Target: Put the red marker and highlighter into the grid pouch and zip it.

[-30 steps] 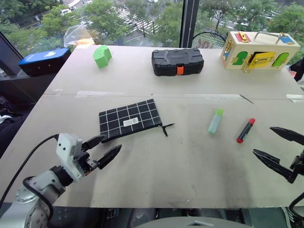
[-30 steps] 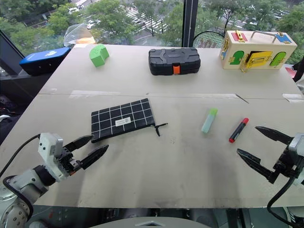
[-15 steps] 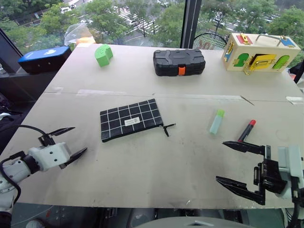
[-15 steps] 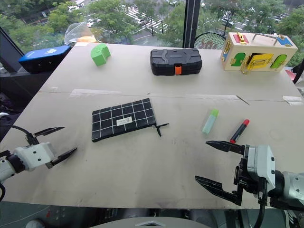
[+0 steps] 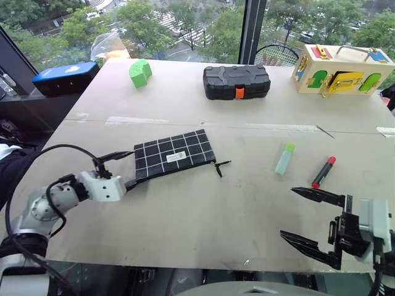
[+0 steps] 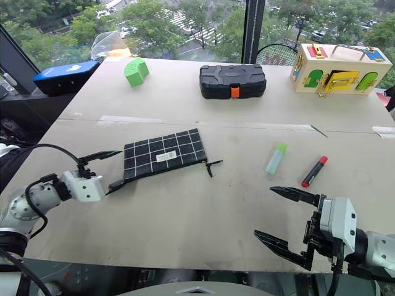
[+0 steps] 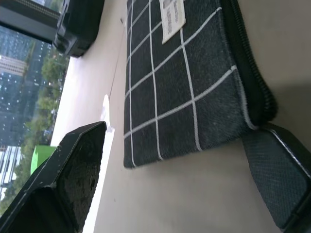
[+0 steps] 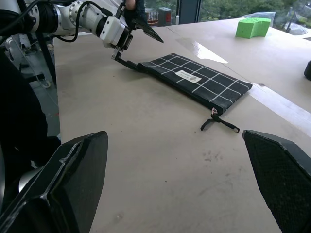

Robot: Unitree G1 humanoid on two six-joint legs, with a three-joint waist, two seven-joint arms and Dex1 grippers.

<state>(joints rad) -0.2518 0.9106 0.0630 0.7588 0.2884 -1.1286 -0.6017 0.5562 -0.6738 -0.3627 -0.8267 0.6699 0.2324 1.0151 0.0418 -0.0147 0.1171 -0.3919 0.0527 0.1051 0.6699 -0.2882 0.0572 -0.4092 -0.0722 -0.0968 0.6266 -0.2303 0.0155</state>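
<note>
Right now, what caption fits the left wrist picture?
Open left gripper straddling the end of the grid pouch.

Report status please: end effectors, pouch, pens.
Left end effector open, straddling grid pouch end. Right end effector open, empty. Pouch flat, zipped. Red marker, highlighter on table, untouched. Path clear.

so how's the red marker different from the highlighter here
The red marker is slim, with a black barrel and red cap; the highlighter is stubbier, pale blue-green with a bright green cap. The marker lies nearer the table's right edge, the highlighter closer to the grid pouch. Both lie flat on the table, apart, caps pointing away from the robot.
</note>
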